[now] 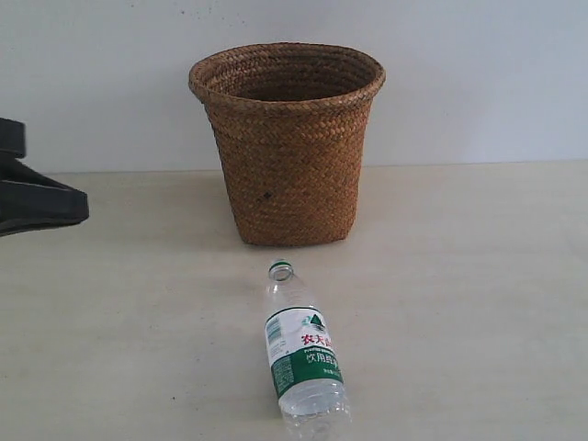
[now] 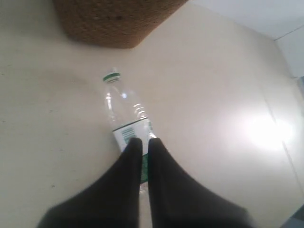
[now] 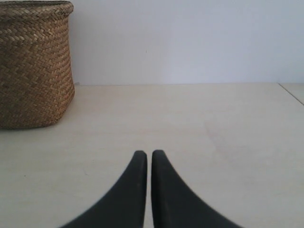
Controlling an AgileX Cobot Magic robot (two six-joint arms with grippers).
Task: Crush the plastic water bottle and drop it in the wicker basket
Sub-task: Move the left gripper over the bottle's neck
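Note:
The plastic water bottle (image 1: 303, 354) lies on its side on the table, uncrushed, with its green-ringed neck pointing toward the wicker basket (image 1: 289, 156), which stands upright just behind it. In the left wrist view my left gripper (image 2: 142, 141) is shut and empty; the bottle (image 2: 124, 107) shows beyond its fingertips, apart from them, with the basket base (image 2: 114, 19) farther on. My right gripper (image 3: 148, 154) is shut and empty over bare table, and the basket (image 3: 33, 66) is off to one side of it. The right gripper does not appear in the exterior view.
A dark part of the left arm (image 1: 37, 197) juts in at the exterior view's left edge, well away from the bottle. A pale wall (image 1: 478, 73) rises behind the beige table (image 1: 459, 276).

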